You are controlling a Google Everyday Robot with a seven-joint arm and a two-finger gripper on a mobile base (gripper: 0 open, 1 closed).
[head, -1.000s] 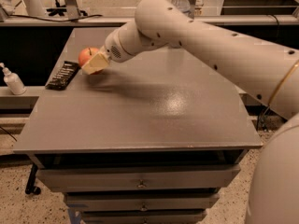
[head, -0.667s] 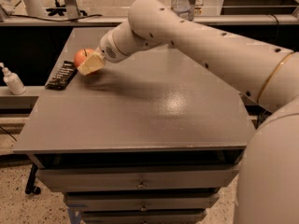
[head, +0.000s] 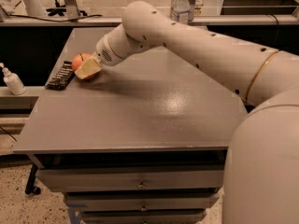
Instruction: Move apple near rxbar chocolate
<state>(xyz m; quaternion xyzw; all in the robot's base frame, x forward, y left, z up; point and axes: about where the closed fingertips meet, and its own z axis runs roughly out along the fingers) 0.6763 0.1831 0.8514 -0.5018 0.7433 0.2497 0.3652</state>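
The red-orange apple (head: 80,61) with a short dark stem is at the left side of the grey table (head: 140,111), right next to the rxbar chocolate (head: 60,75), a flat black bar with pale lettering near the left edge. My gripper (head: 86,68) reaches in from the right and is starting to open around the apple; one pale finger (head: 88,69) covers the apple's front right side. The apple is low, at or just above the tabletop; I cannot tell which.
A clear water bottle (head: 180,6) stands on the counter behind the table. A small white bottle (head: 11,80) stands on a shelf left of the table. Drawers (head: 140,183) are below the front edge. My arm (head: 196,45) crosses the table's right half.
The gripper has carried the apple a little further left and down, closer to the black bar. The arm's elbow has shifted left with it.
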